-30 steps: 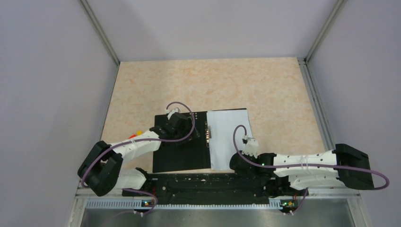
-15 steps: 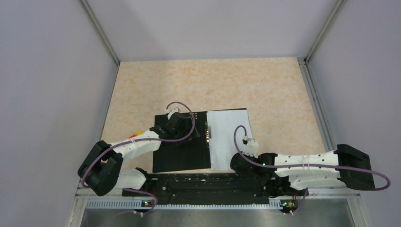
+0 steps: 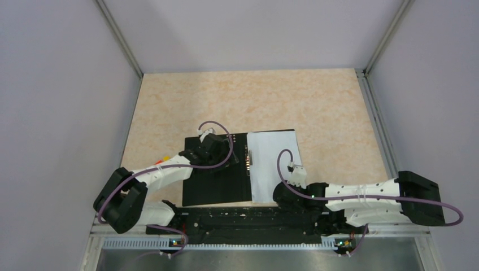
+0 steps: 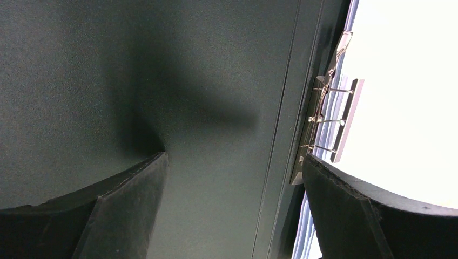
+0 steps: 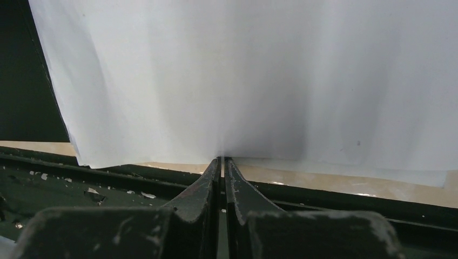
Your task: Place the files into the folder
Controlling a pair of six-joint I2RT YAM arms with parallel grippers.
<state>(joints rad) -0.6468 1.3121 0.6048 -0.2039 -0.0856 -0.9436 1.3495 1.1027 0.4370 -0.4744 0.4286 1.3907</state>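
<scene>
Our left fingers [image 4: 129, 186] hang released over the open folder [image 4: 216, 65]; our right fingers [image 5: 208, 186] pinch the files [image 5: 243, 81] at their six-o'clock edge.

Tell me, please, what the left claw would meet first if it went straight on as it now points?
The black inside of the open folder: the left claw, spread open, faces it at a slant, just left of the metal clip. The gap is hard to judge.

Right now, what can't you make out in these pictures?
Sheet count: the paper is too small from above; the right wrist view shows only the top sheet and the edge of one beneath.
Paper's near right corner: hidden by the right arm from above.
The coloured bits beside the folder: mostly behind the left arm.
</scene>
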